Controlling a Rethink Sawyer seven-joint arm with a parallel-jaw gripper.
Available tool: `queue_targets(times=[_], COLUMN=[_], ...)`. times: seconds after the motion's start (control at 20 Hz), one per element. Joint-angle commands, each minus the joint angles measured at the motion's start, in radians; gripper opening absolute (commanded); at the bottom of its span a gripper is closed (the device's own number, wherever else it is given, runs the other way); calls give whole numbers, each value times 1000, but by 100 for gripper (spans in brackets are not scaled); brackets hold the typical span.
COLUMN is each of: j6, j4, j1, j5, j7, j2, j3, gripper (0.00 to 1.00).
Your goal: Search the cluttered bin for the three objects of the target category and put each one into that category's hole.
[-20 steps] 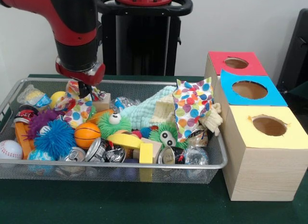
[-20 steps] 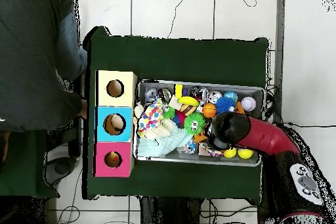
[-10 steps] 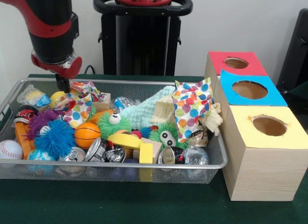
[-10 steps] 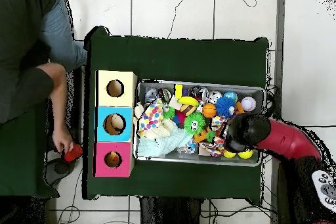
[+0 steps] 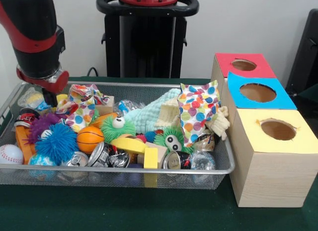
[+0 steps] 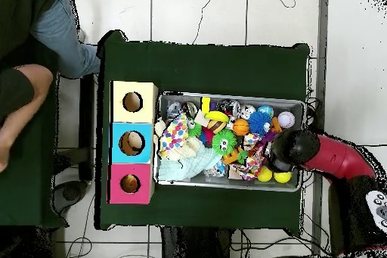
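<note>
The wire bin (image 5: pixel 149 170) is full of mixed toys. Among them are an orange basketball (image 5: pixel 90 138), a baseball (image 5: pixel 10 154), a blue spiky ball (image 5: pixel 55 141), a purple spiky ball (image 5: pixel 41 125), yellow balls (image 5: pixel 59 99), tin cans (image 5: pixel 106 155) and yellow blocks (image 5: pixel 150 157). There are also two green fuzzy monsters (image 5: pixel 118 127) and a dotted cloth bag (image 5: pixel 198 111). My gripper (image 5: pixel 49 98) hangs low over the bin's far left corner, beside the yellow balls, with nothing seen in it. From above, the arm's wrist (image 6: pixel 293 149) hides the gripper.
Three boxes stand right of the bin, with a red-topped hole (image 5: pixel 243 65), a blue-topped hole (image 5: pixel 257 92) and a yellow-topped hole (image 5: pixel 278 129). A crumpled dotted cloth (image 5: pixel 82 104) lies just right of the gripper. A person's arm (image 6: pixel 23 96) shows at the overhead view's left edge.
In the front view the arm has swung left, from above the crumpled dotted cloth to the bin's left end. The person's arm has shifted at the overhead's left edge.
</note>
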Motion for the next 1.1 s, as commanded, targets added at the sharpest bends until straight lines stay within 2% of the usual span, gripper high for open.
queue_targets(times=[0.05, 0.3, 0.75, 1.1], j6=[-94, -107, -144, -182], j4=[-44, -71, -36, -14], j1=[-23, -39, -37, 1], j5=[-87, -117, -133, -120], j7=[-223, -219, -158, -73], j2=[104, 136, 142, 147], j3=[149, 169, 193, 193], gripper=[0, 0, 0, 0])
